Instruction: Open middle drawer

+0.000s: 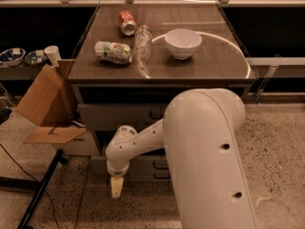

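Note:
The grey cabinet under the table has three drawer fronts. The middle drawer (143,162) is a low grey front with a small dark bar handle (161,165), partly hidden behind my arm. The taller top drawer (119,117) is above it and the lowest drawer (143,175) just below. My gripper (116,187) hangs from the wrist (117,163), pointing down at the floor. It is in front of the cabinet's lower left part, left of the handle and below it, holding nothing. My big white arm (209,156) fills the foreground.
On the table top (214,66) are a white bowl (183,43), a clear bottle (142,44), a red can (127,23) and a green-white can (113,52). An open cardboard box (45,104) stands at the left. A black stand leg (40,190) lies on the floor.

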Controlling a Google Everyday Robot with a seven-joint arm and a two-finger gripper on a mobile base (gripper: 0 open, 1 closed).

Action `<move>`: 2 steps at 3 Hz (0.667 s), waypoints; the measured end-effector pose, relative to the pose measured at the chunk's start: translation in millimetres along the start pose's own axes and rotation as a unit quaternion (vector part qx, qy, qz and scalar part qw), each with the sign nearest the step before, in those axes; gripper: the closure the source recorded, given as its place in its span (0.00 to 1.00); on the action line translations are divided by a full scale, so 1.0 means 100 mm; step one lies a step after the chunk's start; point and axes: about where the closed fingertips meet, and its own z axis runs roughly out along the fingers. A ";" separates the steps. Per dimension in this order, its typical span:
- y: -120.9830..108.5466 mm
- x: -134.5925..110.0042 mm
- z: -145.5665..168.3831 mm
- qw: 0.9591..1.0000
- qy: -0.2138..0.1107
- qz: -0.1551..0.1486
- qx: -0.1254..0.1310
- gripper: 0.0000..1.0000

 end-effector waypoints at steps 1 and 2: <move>0.11 0.00 -0.02 1.000 0.004 0.005 -0.009 0.00; 0.11 0.00 -0.02 1.000 0.004 0.005 -0.009 0.00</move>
